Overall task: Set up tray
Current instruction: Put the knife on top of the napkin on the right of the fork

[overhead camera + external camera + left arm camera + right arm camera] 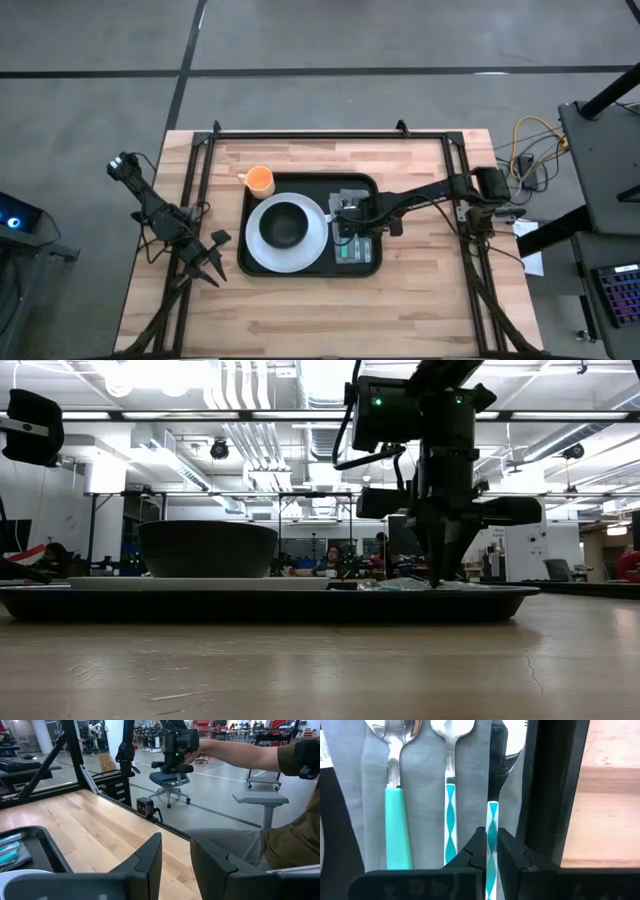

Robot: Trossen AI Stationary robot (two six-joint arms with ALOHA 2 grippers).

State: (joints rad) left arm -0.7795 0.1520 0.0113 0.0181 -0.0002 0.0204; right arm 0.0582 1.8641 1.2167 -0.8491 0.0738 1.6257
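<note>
While the right gripper (491, 851) stands over the right end of the tray (300, 272), its fingers are pinched together on the thin teal-and-white patterned handle of the third utensil (491, 820), which lies on a grey napkin (422, 795) beside a matching patterned utensil (450, 810) and a plain teal-handled spoon (395, 805) on one side of the gripper. The tray sits mid-desk (420, 310), directly beneath this gripper, and also carries the white plate (262, 250) with the black bowl (285, 224); an orange cup (260, 180) stands in the tray's far left corner. Judgement: the step in hand appears to be settling this utensil parallel to its neighbours. To do it well, keep the handle straight, lower until it rests flat on the napkin, part the fingers only then, and lift straight up so the napkin is not dragged. The left gripper (207, 262), fingers apart, waits off the tray's left edge. No brand or legible writing is visible on any item.
</note>
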